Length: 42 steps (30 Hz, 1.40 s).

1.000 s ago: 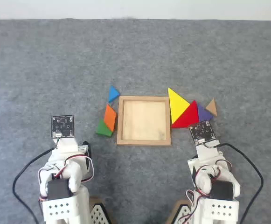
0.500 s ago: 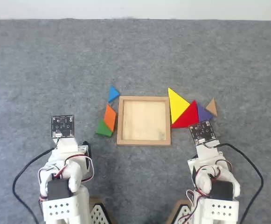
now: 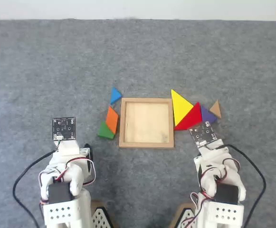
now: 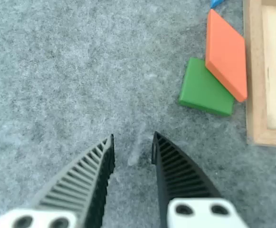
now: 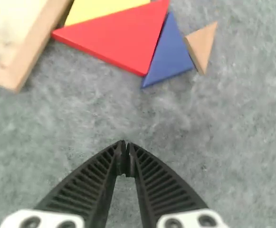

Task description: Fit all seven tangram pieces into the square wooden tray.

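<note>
TABLETOP: The square wooden tray (image 3: 146, 145) sits unfilled, three tangram pieces (image 3: 112, 118) beside its left rim, four at its right. The left gripper (image 4: 132, 140), slightly parted, hovers near the green square (image 4: 204, 89). The right gripper (image 5: 126, 145), closed and empty, faces the red triangle (image 5: 121, 35). Thin, stiff and probably light, the pieces likely need pinching across free edges.

Grey felt-like mat (image 3: 57, 61) covers the whole table top. Its surface is rough and fibrous, w/ light & dark grey specks mixed. At the far edge of the mat a pale whitish strip (image 3: 138, 9) runs straight across the full width; cannot tell if it is a wall or bare table.
</note>
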Motion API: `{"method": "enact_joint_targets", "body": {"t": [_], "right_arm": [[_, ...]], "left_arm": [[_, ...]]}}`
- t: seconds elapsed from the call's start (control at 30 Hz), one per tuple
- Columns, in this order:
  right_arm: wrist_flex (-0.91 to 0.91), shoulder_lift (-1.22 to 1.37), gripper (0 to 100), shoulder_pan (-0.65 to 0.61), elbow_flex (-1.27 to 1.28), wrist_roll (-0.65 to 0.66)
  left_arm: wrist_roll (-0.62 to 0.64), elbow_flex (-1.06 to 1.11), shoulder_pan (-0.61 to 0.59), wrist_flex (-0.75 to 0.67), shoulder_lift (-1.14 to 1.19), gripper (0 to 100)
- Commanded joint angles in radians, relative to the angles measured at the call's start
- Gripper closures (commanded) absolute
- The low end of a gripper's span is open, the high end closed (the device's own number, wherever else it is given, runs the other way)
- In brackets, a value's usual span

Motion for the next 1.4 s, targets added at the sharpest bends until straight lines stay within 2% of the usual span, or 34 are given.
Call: {"method": "enact_joint_targets", "body": {"t": [0.0,0.23,0.43,0.6,0.83,0.9,1.0,1.13,1.23,1.37], "right_arm": [[-0.019,-0.01,98.9,0.007,-0.12,-0.041],[0.054,0.081,93.3,0.007,-0.275,-0.094],[-0.004,0.473,93.3,0.007,-0.526,-0.101],[-0.004,0.961,93.3,-0.025,-0.861,-0.292],[-0.019,1.537,92.9,-0.234,-1.209,-0.644],[-0.018,1.67,92.8,-0.269,-1.287,-0.707],[-0.03,1.845,90.8,-0.285,-1.378,-0.772],[-0.097,2.009,80.4,-0.291,-1.43,-0.827],[-0.113,2.052,76.4,-0.291,-1.433,-0.827],[-0.107,2.055,76.4,-0.265,-1.428,-0.83]], "left_arm": [[0.011,-0.013,-0.003,0.005,-0.021,87],[0.011,-0.013,-0.003,0.005,-0.021,87],[0.011,-0.013,-0.003,0.005,-0.021,87],[0.011,-0.013,-0.003,0.005,-0.021,87],[0.011,-0.013,-0.003,0.005,-0.021,87],[0.011,-0.013,-0.003,0.005,-0.021,87],[0.011,-0.013,-0.003,0.005,-0.021,87],[0.011,-0.013,-0.003,0.005,-0.021,87],[0.011,-0.013,-0.003,0.005,-0.021,87],[0.011,-0.013,-0.003,0.005,-0.021,87]]}}
